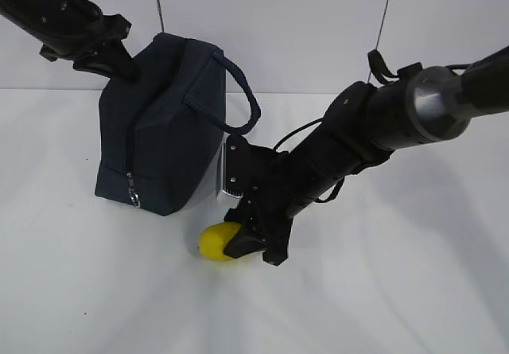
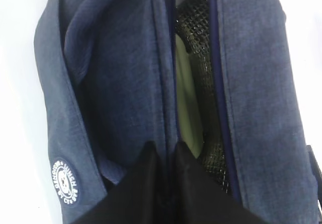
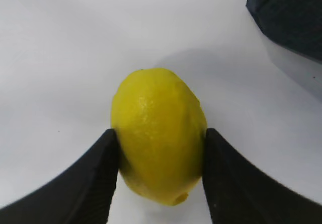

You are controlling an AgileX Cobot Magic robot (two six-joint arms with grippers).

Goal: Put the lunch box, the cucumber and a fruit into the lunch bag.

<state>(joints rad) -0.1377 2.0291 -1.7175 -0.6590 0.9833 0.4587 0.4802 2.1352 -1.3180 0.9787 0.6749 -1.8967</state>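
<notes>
Right wrist view puts us right on the action: the right gripper [image 3: 160, 176] has its two dark fingers [image 3: 95, 178] pressed against either flank of the fruit [image 3: 158, 133], jaws touching its skin, closed on it as it sits on the white table [image 3: 55, 58]. It's a bright yellow lemon, oval, glossy, lightly dimpled, with a small nub at the near end.

Over on the left, the left gripper [image 2: 166, 183] is pinched shut on the lunch bag [image 1: 163, 123] at its top edge, and that, I'd say, is to keep the bag propped up and the mouth parted for loading. The bag is dark navy, boxy, leaning, one loop handle [image 1: 238, 91] arching over, a silver zipper pull [image 1: 134, 199] hanging down its side.

Through the parted zip, a pale green surface shows against black mesh lining; likely the cucumber, already inside. The lemon lies just beside the bag's lower corner, so the lift looks short.
</notes>
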